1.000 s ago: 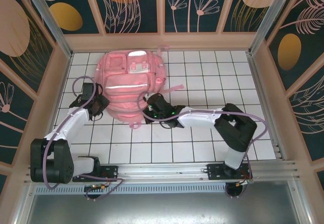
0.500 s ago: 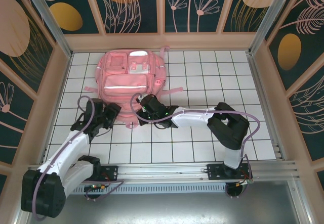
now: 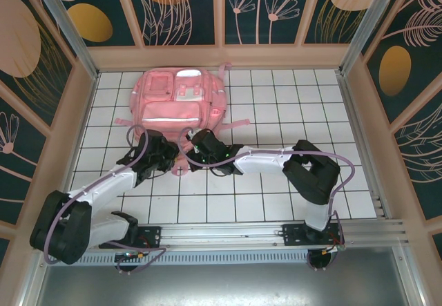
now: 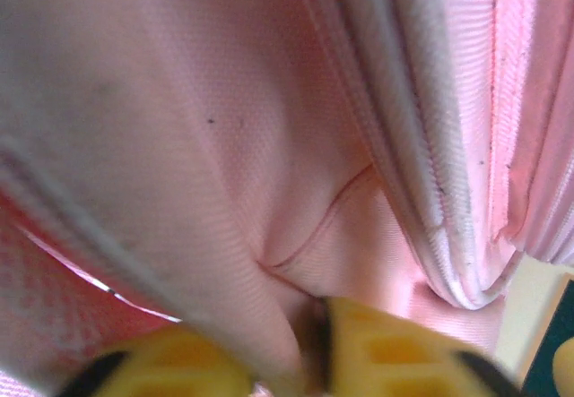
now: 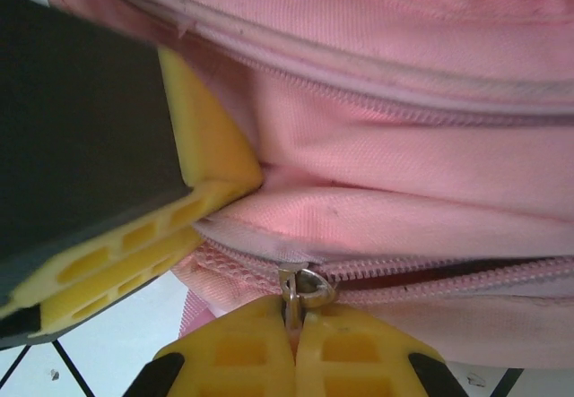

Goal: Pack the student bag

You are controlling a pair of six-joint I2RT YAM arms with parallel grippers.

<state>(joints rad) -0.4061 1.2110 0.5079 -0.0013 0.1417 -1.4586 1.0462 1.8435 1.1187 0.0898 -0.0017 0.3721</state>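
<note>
We're at the opening stage here: the large pink fabric backpack with white patches, our student bag (image 3: 176, 102), lies flat on the white tiled table (image 3: 290, 112), towards the far left, and both arms are working its near edge. The right gripper (image 3: 195, 146) has its yellow fingers pressed together on the small metal zip pull (image 5: 303, 287), pinching the ring right at the zip track. Just beside it, the left gripper (image 3: 164, 155) is nipping a fold of the bag's pink cloth between its yellow fingers (image 4: 386, 352), with a small gap still closing. So we read this as brace and pull, with one claw anchoring fabric and the other ready to run the slider. How far the zip is already parted, we can't tell from here. Next, we reckon the right arm has to draw the pull along the curve of the track, following the teeth rather than tugging outward, while the left holds the cloth taut so the bag doesn't slide or bunch.
</note>
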